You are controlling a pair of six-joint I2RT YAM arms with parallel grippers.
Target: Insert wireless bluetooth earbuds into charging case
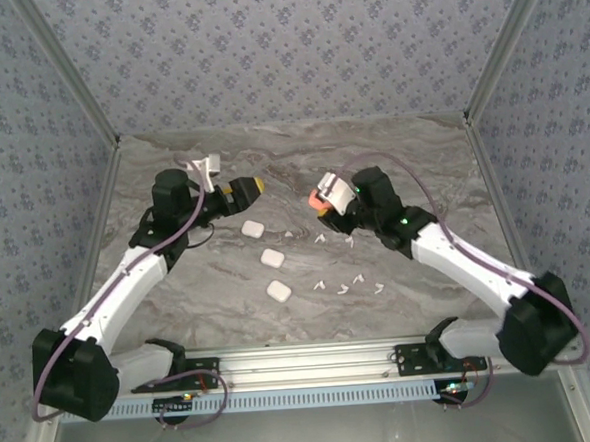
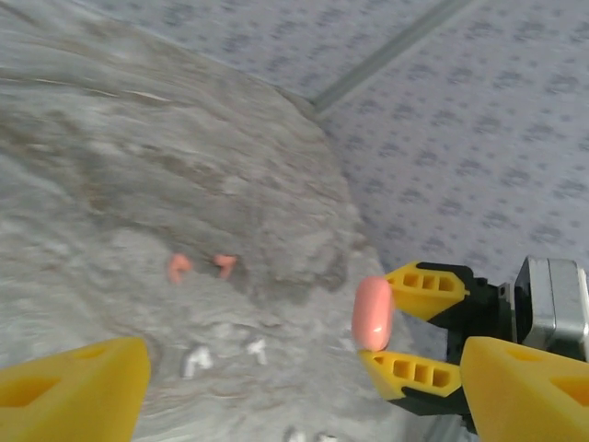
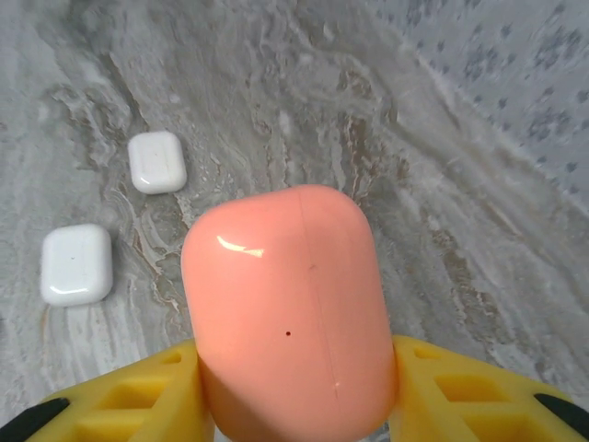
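Earbuds (image 1: 341,289) loose beside three white cases (image 1: 272,256).

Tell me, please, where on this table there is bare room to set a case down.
Bare: the back strip of the table by the wall, the far right corner beyond the right arm, and the near strip along the rail. Crowded: the middle, with three white cases in a row and white earbuds scattered to their right.

A coral case (image 3: 290,313), yellow fingers (image 3: 120,405), white cases (image 3: 76,264), grey marbled table (image 3: 276,92), blue-grey floral-patterned walls (image 1: 265,53).
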